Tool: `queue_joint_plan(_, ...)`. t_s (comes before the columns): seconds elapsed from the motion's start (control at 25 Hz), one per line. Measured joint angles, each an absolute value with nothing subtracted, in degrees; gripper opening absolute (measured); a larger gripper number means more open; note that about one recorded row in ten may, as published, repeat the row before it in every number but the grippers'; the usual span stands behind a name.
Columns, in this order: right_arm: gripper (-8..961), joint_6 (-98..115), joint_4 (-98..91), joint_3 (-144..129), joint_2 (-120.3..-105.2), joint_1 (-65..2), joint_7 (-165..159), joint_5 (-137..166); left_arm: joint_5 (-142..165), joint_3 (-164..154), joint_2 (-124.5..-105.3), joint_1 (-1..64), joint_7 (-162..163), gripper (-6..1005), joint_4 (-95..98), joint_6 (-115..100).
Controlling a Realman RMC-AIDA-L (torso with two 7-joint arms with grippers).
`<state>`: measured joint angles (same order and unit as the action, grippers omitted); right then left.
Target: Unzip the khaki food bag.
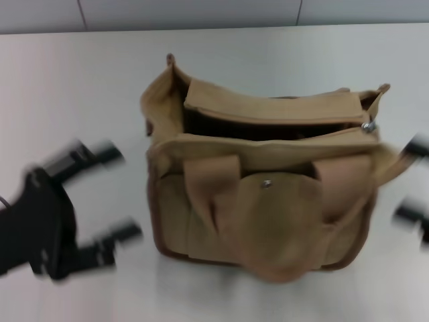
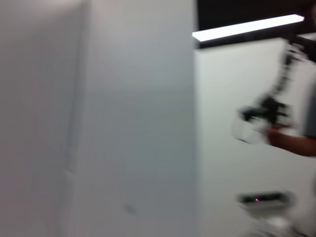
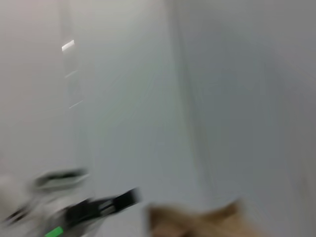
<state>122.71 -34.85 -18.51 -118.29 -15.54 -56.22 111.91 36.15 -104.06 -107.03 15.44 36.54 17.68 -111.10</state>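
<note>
The khaki food bag (image 1: 268, 194) stands in the middle of the white table in the head view. Its top gapes open, showing a dark inside. The silver zipper pull (image 1: 367, 125) sits at the bag's right end. One looped strap handle hangs over the front pocket with its metal snap (image 1: 267, 183). My left gripper (image 1: 117, 194) is open and empty to the left of the bag, apart from it. My right gripper (image 1: 415, 180) is open at the right edge, close to the bag's right side. A tan blur of the bag (image 3: 197, 222) shows in the right wrist view.
The white table (image 1: 80, 87) runs back to a grey wall. The left wrist view shows white walls and a blurred dark stand (image 2: 269, 116) far off. The right wrist view shows blurred dark equipment (image 3: 94, 207).
</note>
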Motion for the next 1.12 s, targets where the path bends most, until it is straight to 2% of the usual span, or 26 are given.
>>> queue_joint_plan(0.12, 800, 124.3, -36.4, -23.1, -118.3, -16.0, -55.8, 118.5, 46.0, -104.0, -106.54, 18.1, 41.5, 837, 18.0, -110.9)
queue_joint_plan(0.36, 799, 121.6, -36.2, -24.4, -119.0, -17.4, -56.1, 122.0, 54.5, -103.2, -108.86, 21.6, 44.6, 836, 17.3, -106.5)
queue_joint_plan(0.76, 797, 125.3, -35.9, -24.7, -118.36, -13.5, -54.0, 115.0, 54.6, -103.1, -109.23, 22.3, 45.0, 836, 17.3, -105.0)
queue_joint_plan(1.12, 797, 124.1, -35.6, -28.8, -118.78, -15.0, -53.5, 116.6, 54.6, -103.1, -109.25, 22.7, 45.1, 835, 17.6, -105.2)
